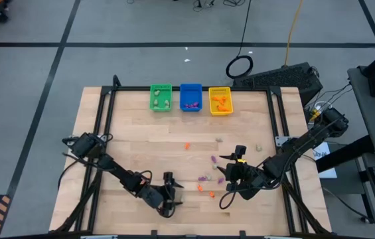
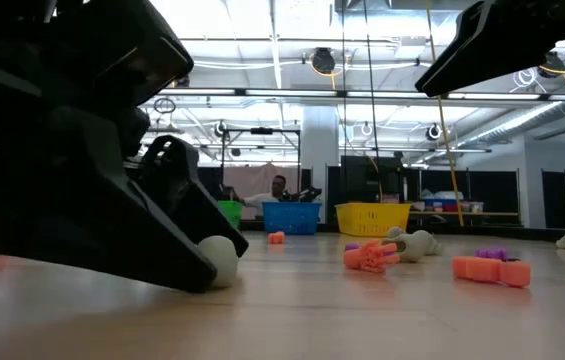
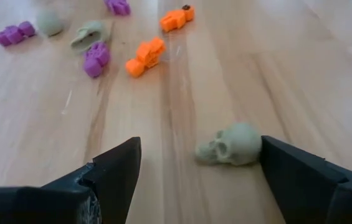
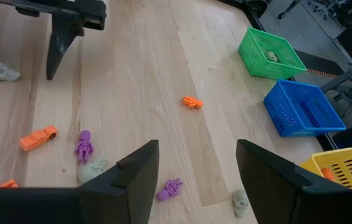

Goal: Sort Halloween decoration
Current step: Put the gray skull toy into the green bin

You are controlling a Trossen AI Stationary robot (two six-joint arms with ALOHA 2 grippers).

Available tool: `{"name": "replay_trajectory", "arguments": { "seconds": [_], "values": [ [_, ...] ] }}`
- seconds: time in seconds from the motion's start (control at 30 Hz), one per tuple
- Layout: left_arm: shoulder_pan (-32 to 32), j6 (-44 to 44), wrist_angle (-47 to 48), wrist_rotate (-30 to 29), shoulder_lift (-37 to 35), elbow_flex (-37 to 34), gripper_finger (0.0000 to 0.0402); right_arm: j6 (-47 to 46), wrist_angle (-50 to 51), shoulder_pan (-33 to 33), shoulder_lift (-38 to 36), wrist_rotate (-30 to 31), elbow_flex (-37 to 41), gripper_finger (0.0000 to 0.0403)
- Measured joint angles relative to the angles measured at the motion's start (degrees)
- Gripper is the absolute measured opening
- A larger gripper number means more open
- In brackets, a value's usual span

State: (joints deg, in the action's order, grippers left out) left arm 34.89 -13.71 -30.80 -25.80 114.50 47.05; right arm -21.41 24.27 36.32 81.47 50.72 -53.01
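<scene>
My left gripper (image 3: 199, 148) is open and low over the near part of the table (image 1: 168, 192). A pale greenish skull trinket (image 3: 232, 144) lies on the wood between its fingers; it also shows in the low view (image 2: 220, 260). My right gripper (image 4: 197, 152) is open and hovers above the table right of centre (image 1: 230, 190), touching nothing. Scattered orange (image 3: 146, 56), purple (image 3: 96, 59) and pale (image 3: 88, 34) trinkets lie on the wood between the arms. My left gripper touches the pale skull only with the inner side of one finger (image 3: 275, 165), against the skull's rounded back (image 3: 253, 146). The other finger stands well apart from it. The fingers slant down to the table, and the skull rests on the wood.
A green bin (image 1: 160, 97), a blue bin (image 1: 190, 97) and a yellow bin (image 1: 220, 101) stand in a row at the table's far edge, each holding a few trinkets. More trinkets lie mid-table (image 1: 187, 145). A person sits in the room beyond (image 2: 278, 186).
</scene>
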Motion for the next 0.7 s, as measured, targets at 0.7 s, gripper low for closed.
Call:
{"name": "replay_trajectory", "arguments": {
  "seconds": [0.7],
  "values": [
    [1.8, -17.5, 8.7, -6.0, -7.0, -0.3, 0.0312, -0.2, 0.0, 0.0, 0.0, 0.0, 0.0, 0.0201]
  ]
}}
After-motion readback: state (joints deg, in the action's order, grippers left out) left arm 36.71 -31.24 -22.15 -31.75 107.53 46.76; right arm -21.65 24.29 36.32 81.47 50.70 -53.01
